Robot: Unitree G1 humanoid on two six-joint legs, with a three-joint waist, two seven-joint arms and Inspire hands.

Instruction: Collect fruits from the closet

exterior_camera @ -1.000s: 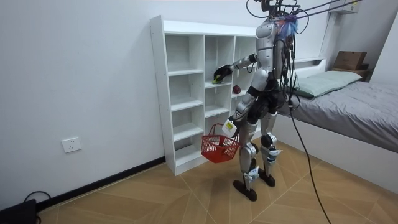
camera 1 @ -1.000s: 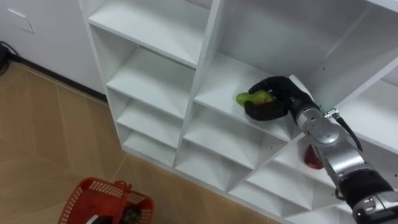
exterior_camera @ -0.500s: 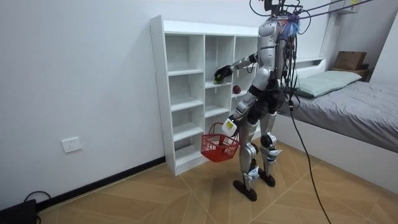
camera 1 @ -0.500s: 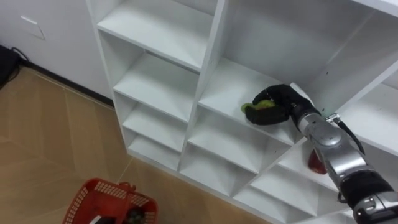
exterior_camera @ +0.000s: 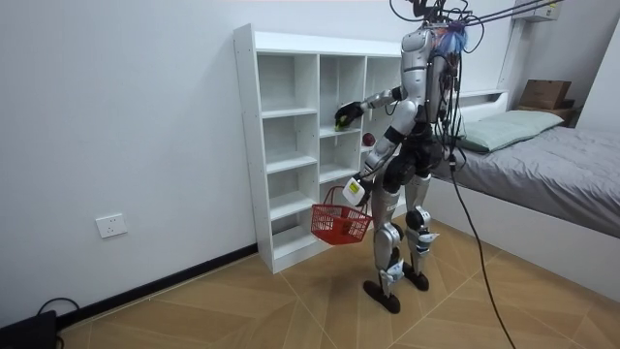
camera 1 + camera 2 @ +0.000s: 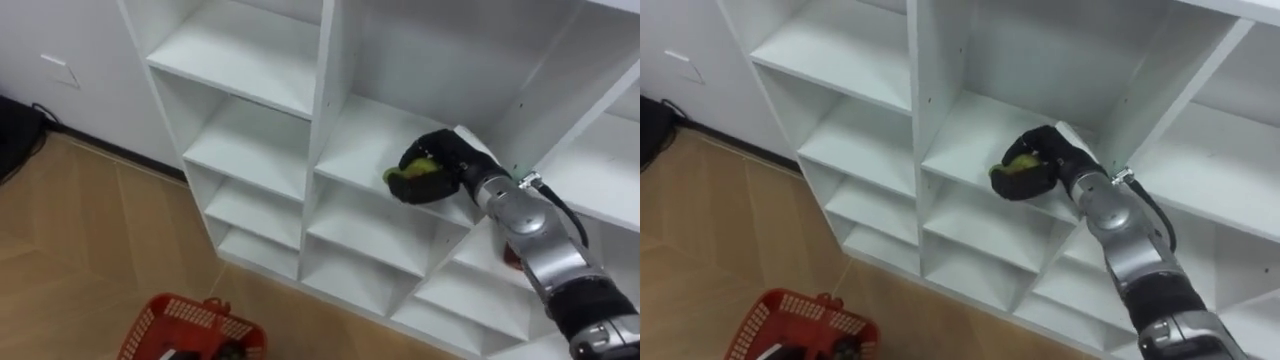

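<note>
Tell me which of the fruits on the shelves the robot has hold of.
The green fruit, in the middle column: the right hand is curled round it. The red fruit sits untouched, lower, in the column to the right.

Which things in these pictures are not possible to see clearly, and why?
Red fruit: left eye view, mostly hidden behind the right forearm.
Basket: eye views, cut off by the bottom edge; contents unclear.
Left hand: room view, too small to read its grip.
Green fruit: eye views, partly covered by the right hand; its kind is unclear.
</note>
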